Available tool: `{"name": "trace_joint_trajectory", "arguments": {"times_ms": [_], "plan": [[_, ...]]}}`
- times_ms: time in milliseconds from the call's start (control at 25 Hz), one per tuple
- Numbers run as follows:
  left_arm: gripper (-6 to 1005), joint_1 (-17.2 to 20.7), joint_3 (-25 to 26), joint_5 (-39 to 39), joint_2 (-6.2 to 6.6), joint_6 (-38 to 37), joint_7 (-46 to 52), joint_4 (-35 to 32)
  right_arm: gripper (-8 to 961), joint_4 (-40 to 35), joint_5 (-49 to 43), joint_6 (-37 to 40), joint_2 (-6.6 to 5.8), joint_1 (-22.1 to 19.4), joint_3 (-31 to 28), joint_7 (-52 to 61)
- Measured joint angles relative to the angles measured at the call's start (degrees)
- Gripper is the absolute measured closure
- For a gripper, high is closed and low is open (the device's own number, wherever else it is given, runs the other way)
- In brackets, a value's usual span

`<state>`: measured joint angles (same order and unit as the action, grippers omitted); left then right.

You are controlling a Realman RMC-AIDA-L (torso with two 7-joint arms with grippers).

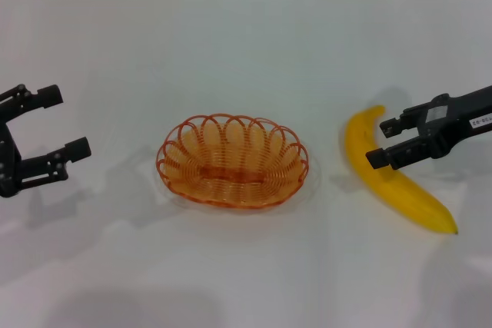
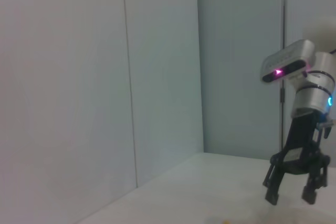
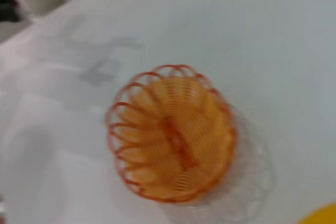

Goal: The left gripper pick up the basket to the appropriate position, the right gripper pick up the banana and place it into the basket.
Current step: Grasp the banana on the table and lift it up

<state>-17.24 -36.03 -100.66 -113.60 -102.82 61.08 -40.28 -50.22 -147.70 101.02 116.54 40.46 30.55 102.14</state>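
Basket (image 1: 233, 160) sits empty in the middle of the counter (image 1: 246, 44), banana (image 1: 390, 171) lying off to its right. The right gripper (image 1: 381, 142) is over the banana's upper half, fingers spread, nothing pinched. The left gripper (image 1: 63, 123) hangs well left of the basket, spread wide too. To grab cleanly, I'd say the right one should straddle the banana across its width and close near the middle.
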Motion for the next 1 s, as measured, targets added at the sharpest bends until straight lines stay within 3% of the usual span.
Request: {"name": "trace_joint_trajectory", "arguments": {"times_ms": [320, 600, 1000], "plan": [[118, 0.14, 0.10, 0.00, 0.08, 0.01, -1.03, 0.34, 120, 4.53, -2.06, -7.45, 0.06, -0.22, 0.47, 1.60], [118, -0.12, 0.36, 0.01, 0.21, 0.03, -1.05, 1.12, 120, 4.43, -4.37, -8.33, 0.07, 0.35, 1.49, 4.73], [119, -0.07, 0.49, 0.03, 0.76, -0.01, -1.09, 1.63, 120, 2.62, -4.57, -11.12, 0.19, 0.22, 10.06, 14.01]]}}
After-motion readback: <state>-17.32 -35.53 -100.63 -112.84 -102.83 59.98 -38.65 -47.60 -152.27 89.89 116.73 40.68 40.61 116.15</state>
